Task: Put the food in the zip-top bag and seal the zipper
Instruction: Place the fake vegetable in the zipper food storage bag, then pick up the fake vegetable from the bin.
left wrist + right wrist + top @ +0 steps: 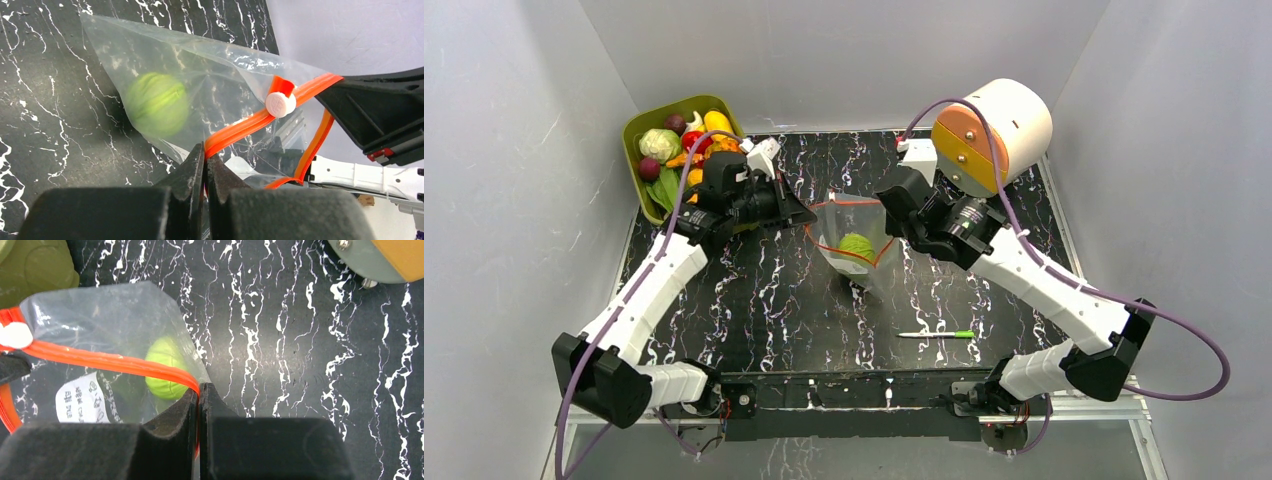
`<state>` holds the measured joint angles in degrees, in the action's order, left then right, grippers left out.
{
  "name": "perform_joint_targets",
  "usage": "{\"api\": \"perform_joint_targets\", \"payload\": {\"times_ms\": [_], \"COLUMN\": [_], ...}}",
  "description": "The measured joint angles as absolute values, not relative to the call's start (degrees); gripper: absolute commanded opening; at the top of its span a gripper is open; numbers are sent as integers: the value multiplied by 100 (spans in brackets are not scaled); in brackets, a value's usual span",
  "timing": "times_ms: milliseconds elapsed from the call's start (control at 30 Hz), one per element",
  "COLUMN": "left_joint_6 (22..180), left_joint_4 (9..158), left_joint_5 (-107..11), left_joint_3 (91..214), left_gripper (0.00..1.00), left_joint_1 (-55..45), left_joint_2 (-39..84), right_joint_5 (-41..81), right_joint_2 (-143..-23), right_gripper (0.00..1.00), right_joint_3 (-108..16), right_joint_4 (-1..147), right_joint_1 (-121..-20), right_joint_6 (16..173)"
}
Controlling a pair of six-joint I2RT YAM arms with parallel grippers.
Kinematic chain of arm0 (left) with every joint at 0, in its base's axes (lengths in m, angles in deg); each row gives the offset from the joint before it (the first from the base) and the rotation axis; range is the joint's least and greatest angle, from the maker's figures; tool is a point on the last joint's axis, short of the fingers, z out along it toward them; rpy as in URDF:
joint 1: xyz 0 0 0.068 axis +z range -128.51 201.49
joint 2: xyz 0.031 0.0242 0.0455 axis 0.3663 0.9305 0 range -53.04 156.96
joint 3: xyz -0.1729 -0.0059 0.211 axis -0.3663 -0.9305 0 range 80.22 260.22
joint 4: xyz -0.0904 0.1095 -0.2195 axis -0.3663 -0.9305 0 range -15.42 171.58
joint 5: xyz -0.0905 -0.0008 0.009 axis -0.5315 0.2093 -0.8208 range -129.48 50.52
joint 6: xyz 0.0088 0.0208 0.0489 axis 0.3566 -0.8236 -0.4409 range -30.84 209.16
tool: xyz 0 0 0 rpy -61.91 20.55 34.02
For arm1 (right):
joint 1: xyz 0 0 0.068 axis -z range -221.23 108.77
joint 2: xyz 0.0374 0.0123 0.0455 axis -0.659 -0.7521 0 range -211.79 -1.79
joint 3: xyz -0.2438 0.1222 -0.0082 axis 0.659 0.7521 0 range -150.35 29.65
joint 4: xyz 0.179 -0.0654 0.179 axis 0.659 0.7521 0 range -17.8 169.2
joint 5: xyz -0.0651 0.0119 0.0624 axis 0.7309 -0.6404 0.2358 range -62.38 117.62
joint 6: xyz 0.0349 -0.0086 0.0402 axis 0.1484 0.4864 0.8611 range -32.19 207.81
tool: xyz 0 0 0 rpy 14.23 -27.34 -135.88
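The clear zip-top bag [856,240] hangs open between my two grippers over the table's middle. A green cabbage [858,246] lies inside it, also seen in the left wrist view [156,103] and the right wrist view [165,365]. My left gripper [802,213] [205,150] is shut on the red-orange zipper [245,125] at the bag's left corner. My right gripper [892,212] [199,390] is shut on the zipper [115,361] at the right corner. A white slider [280,104] sits on the strip. The remaining food [682,142] lies in a green bin.
The green bin [636,130] stands at the back left, just behind my left arm. A big white-and-orange roll [994,130] stands at the back right. A thin green-and-white pen [936,334] lies on the black marbled table [764,310] near the front right.
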<state>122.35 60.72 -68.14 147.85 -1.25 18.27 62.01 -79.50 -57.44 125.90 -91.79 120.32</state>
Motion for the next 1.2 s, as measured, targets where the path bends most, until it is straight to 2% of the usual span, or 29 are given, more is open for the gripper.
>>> {"api": "perform_joint_targets", "payload": {"times_ms": [100, 167, 233, 333, 600, 700, 767, 1200], "left_joint_6": [12208, 12186, 12134, 11998, 11874, 11859, 11835, 11135], "left_joint_4": [6114, 6140, 6120, 5899, 5333, 5147, 5001, 3843], "left_joint_5": [-6766, -6731, -6707, -6617, -6021, -5782, -5568, -3105], "left_joint_3": [14785, 14783, 14783, 14846, 15316, 15434, 15531, 17117], "left_gripper": [0, 4, 15, 48, 77, 96, 98, 97], "left_joint_1": [-123, -121, -119, -114, -112, -112, -112, -20], "left_joint_2": [1958, 2102, 2242, 2371, 2225, 2155, 2155, 2620], "right_joint_5": [6101, 6018, 5934, 5718, 5176, 4979, 4866, 4256], "right_joint_2": [-7952, -7961, -7992, -8000, -7996, -7996, -7994, -7762], "right_gripper": [0, 0, 0, 0, 0, 0, 0, 0], "right_joint_3": [-5532, -5399, -5382, -5379, -5121, -4958, -4868, -4481], "right_joint_4": [12489, 12448, 12415, 12161, 11449, 11224, 11090, 10476], "right_joint_1": [-9179, -9175, -9175, -9173, -9173, -9173, -9173, -9170], "right_joint_6": [12054, 12069, 12067, 12010, 12006, 12074, 12096, 12039]}}
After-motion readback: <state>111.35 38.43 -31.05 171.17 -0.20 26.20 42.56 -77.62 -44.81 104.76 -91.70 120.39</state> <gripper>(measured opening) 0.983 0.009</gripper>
